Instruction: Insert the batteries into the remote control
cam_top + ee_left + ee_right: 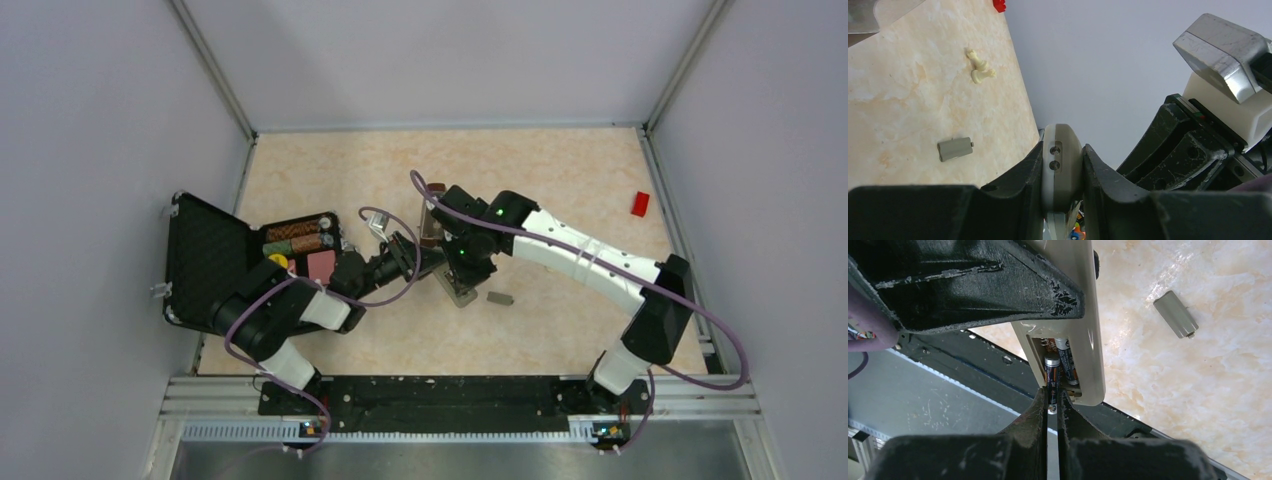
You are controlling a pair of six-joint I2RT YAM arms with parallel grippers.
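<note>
The right gripper point(1053, 396), nearly closed, pressed on 1 battery point(1051, 369) with its tips; the left gripper point(1062, 167) clamped the remote control point(1093, 340). A tilted push could jam it.

i see a beige marbled table point(560, 180), grey cover point(1175, 314), red block point(640, 203), pale grey remote point(1062, 165), black-and-orange batteries point(1068, 365).

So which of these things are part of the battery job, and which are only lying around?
Part of the job: remote control, clamped in left gripper; batteries in its compartment, right gripper pressing on one; grey cover, lying loose.
Lying about: red block; cream figure; open black case with its contents.
</note>
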